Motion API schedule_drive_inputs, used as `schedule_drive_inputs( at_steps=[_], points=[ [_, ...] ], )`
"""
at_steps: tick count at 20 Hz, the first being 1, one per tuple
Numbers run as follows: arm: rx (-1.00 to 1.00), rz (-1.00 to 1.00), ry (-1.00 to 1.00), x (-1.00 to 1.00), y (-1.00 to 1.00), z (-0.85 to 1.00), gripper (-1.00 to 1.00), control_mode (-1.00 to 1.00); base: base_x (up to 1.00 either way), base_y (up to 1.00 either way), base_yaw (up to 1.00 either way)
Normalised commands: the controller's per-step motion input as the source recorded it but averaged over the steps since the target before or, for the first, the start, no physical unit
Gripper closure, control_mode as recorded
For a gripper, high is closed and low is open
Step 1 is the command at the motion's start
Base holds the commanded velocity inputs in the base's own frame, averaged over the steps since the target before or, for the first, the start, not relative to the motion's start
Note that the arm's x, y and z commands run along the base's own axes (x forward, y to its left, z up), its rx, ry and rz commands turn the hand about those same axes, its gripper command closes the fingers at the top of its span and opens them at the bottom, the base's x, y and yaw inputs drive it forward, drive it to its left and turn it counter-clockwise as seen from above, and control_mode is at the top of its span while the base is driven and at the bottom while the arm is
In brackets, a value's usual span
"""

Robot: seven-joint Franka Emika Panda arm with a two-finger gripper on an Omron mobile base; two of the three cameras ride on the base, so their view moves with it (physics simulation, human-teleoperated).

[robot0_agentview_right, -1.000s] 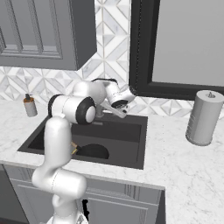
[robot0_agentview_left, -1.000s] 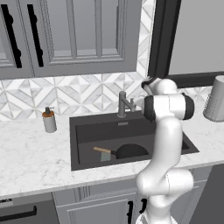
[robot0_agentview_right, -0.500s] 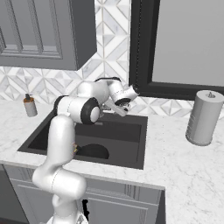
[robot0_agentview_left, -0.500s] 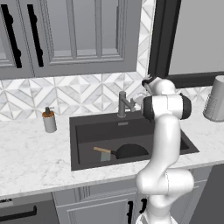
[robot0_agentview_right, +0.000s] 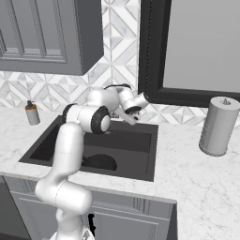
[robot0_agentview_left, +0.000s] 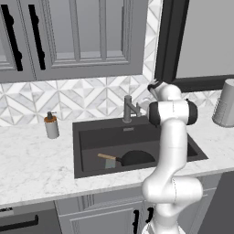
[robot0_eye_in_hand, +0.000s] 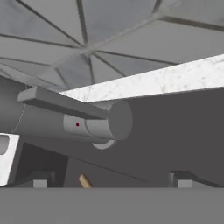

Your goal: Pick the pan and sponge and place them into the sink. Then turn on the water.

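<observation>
The black pan lies in the dark sink, its wooden handle pointing left. A small grey-green sponge rests on the basin floor just under that handle. My gripper hovers over the back rim of the sink, right beside the grey faucet. In the hand view my gripper stands open, with the faucet's cylindrical body and flat lever close in front and nothing between the fingertips. No blue stream shows under the spout.
A grey soap dispenser stands on the marble counter left of the sink. A paper towel roll stands on the counter to the right. The tiled wall and a dark window frame rise close behind the faucet.
The hand has shifted and turned slightly beside the faucet. Pan and sponge lie still in the sink.
</observation>
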Motion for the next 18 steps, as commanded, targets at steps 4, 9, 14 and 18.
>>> schedule_drive_inputs(
  at_steps=[4, 9, 14, 18],
  points=[
    [0.02, 0.0, -0.06, 0.2, 0.11, 0.0, -1.0, -1.0, 0.0, 0.0, 0.0],
    [0.0, 0.0, -0.05, 0.2, 0.16, -0.1, -1.0, -1.0, 0.0, 0.0, 0.0],
    [0.0, 0.0, 0.0, 0.34, 0.03, -0.12, -1.0, -1.0, 0.0, 0.0, 0.0],
    [0.0, 0.0, 0.0, 0.4, 0.0, -0.08, -1.0, -1.0, 0.0, 0.0, 0.0]
  ],
)
